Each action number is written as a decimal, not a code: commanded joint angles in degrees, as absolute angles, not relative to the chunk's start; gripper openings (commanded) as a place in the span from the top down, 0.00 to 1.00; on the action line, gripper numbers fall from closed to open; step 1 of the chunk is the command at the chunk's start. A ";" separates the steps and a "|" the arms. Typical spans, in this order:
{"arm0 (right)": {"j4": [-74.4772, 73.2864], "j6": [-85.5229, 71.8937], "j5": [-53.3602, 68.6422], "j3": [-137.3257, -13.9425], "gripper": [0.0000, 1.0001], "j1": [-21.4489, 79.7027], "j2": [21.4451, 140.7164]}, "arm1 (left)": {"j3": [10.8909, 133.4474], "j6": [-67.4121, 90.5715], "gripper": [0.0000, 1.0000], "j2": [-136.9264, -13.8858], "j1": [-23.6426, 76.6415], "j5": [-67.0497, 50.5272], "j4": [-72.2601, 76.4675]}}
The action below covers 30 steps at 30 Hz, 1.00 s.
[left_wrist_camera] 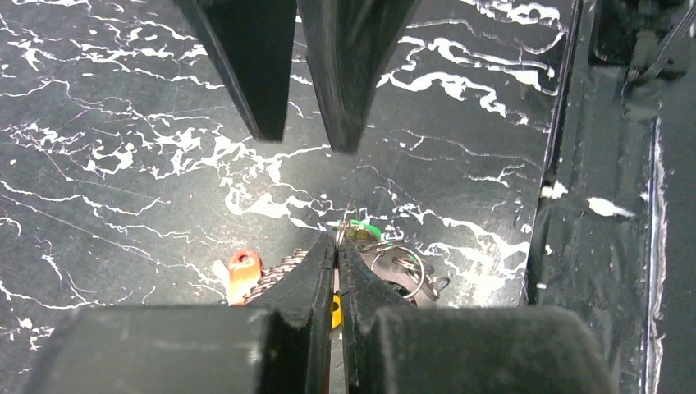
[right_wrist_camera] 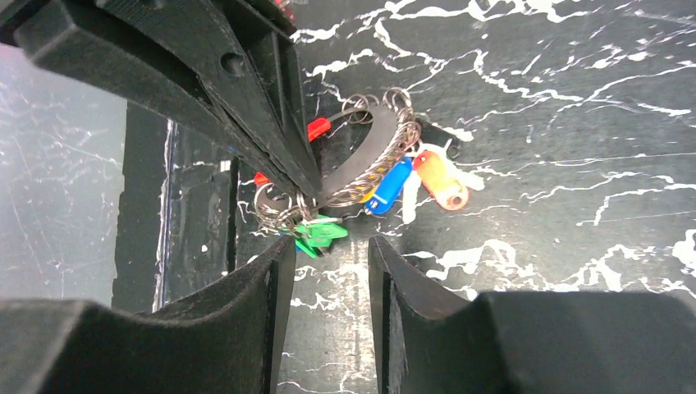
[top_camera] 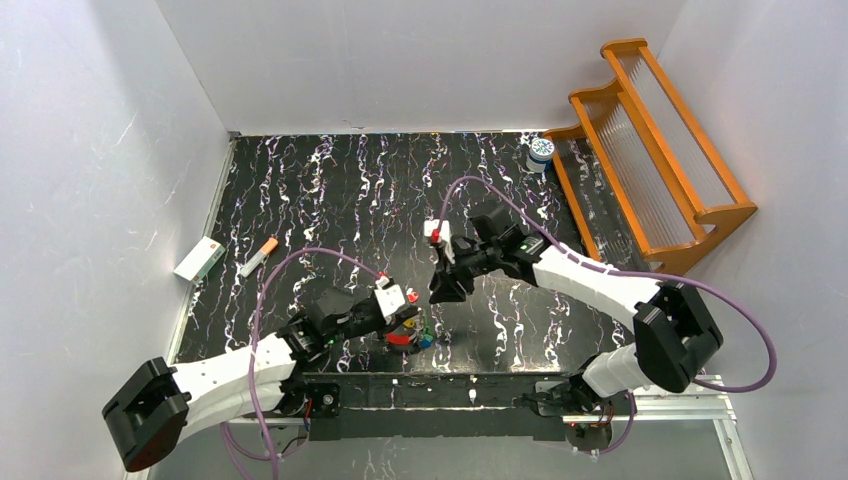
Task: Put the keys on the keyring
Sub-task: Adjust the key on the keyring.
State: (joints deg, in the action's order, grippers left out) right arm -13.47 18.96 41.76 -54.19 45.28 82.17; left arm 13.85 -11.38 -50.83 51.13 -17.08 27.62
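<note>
Right gripper (right_wrist_camera: 331, 246) hangs, black jaws parted, close by the keyring (right_wrist_camera: 373, 156), a silvery coiled wire loop above the black white-veined table (right_wrist_camera: 574, 82), strung with green-, blue- and orange-headed keys (right_wrist_camera: 390, 185). Left gripper (left_wrist_camera: 337, 244) is clamped on its wire by the green key. White carton (top_camera: 199, 259) well left of it: print too small to read.

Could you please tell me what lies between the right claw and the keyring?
In the right wrist view, a green key and the left claw, shut on a small ring, lie between the open right claw and the keyring.
</note>
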 commanded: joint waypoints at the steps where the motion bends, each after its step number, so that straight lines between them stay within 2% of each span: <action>1: -1.97 12.32 49.82 -51.46 0.54 42.35 78.78 | 9.19 -3.27 1.00 -46.90 51.24 -14.09 42.57; 7: 1.69 10.93 55.04 -50.05 0.55 41.90 78.26 | 4.76 -0.39 1.00 -44.69 51.28 -12.56 54.05; 14: 5.02 8.86 56.96 -49.45 0.55 41.92 79.11 | 3.78 -0.39 1.00 -43.33 51.28 -12.40 56.37; 19: 3.82 9.49 56.70 -50.06 0.59 41.91 80.24 | 3.78 -0.43 1.00 -43.58 51.26 -12.81 56.38; 26: 1.01 11.19 56.42 -51.15 0.78 41.84 81.37 | 3.87 1.18 1.00 -43.71 51.25 -12.89 56.43; 30: 0.88 11.45 56.58 -50.94 0.99 41.91 81.57 | 3.87 1.35 1.00 -43.72 51.25 -12.99 56.40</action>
State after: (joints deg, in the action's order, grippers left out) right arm 0.89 10.72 55.61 -49.76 41.87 81.08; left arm 4.10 0.86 -44.27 51.13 -13.04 52.73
